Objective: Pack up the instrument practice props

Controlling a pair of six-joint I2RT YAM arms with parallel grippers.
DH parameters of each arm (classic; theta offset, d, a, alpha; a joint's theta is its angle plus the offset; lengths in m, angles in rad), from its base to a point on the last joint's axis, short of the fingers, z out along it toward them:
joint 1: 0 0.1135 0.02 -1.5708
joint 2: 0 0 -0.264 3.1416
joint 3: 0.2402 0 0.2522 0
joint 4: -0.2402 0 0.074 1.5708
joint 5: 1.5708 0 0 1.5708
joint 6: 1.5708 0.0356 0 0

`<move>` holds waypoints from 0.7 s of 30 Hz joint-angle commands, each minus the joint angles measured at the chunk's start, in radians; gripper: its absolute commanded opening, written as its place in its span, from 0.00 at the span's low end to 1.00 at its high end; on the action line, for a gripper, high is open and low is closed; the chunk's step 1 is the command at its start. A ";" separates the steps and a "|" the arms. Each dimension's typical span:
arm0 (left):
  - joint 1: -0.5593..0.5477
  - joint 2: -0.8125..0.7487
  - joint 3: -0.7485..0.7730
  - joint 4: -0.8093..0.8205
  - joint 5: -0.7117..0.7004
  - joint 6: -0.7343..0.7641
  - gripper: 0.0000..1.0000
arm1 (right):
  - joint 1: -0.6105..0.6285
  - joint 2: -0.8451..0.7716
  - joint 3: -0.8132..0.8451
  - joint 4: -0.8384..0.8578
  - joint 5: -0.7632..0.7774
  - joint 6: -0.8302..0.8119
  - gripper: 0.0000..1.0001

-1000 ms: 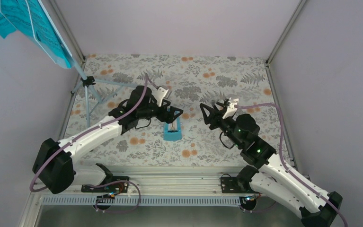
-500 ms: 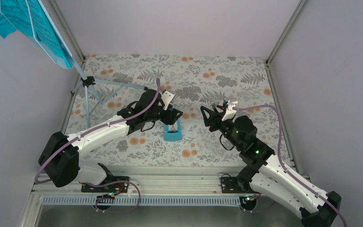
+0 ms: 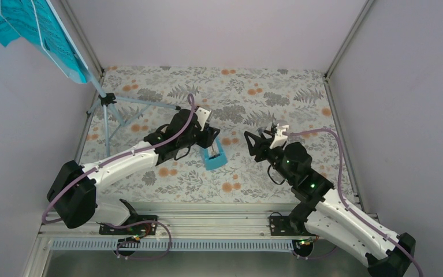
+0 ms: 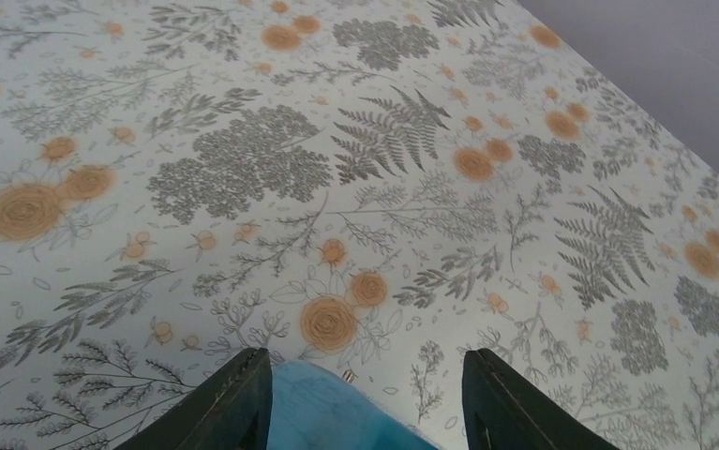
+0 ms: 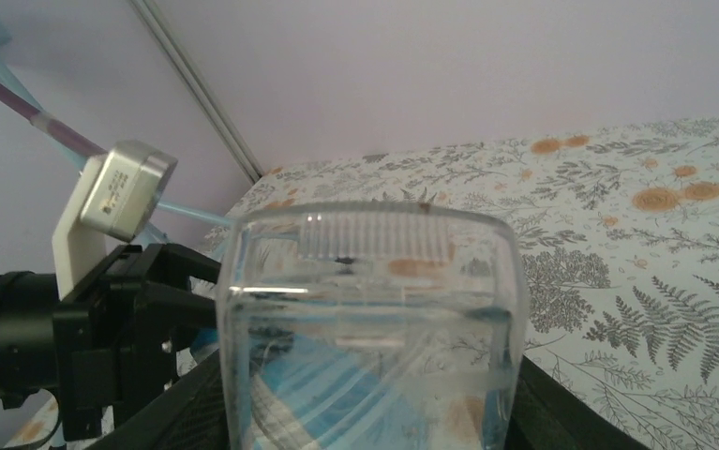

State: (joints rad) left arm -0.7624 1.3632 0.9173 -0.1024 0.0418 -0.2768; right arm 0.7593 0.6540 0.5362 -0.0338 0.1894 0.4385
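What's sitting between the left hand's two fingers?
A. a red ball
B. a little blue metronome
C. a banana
B: the left wrist view shows the blue metronome between the two dark fingers of the left hand.

The counter (image 3: 276, 86) is covered over its whole top with a pale pattern of grey ferns and orange flowers. A small blue metronome (image 3: 213, 156) is held in the left hand's fingers near the middle, a little to the left. In the far left corner a pale blue music stand (image 3: 108, 99) stands on thin spread legs. A metal rail (image 3: 207, 209) runs along the near edge.
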 commanded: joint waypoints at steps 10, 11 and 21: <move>-0.049 0.047 0.051 0.013 -0.190 -0.113 0.42 | 0.011 -0.006 -0.085 0.065 -0.006 -0.033 0.45; -0.053 0.048 0.053 0.021 -0.182 -0.111 0.47 | 0.011 -0.001 -0.099 0.084 -0.018 -0.042 0.45; -0.037 -0.039 0.106 0.015 -0.063 -0.067 0.99 | 0.022 0.094 -0.195 0.336 -0.143 -0.130 0.45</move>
State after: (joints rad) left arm -0.8143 1.3949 0.9627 -0.0872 -0.0628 -0.3679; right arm 0.7616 0.7162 0.3492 0.1474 0.0898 0.3748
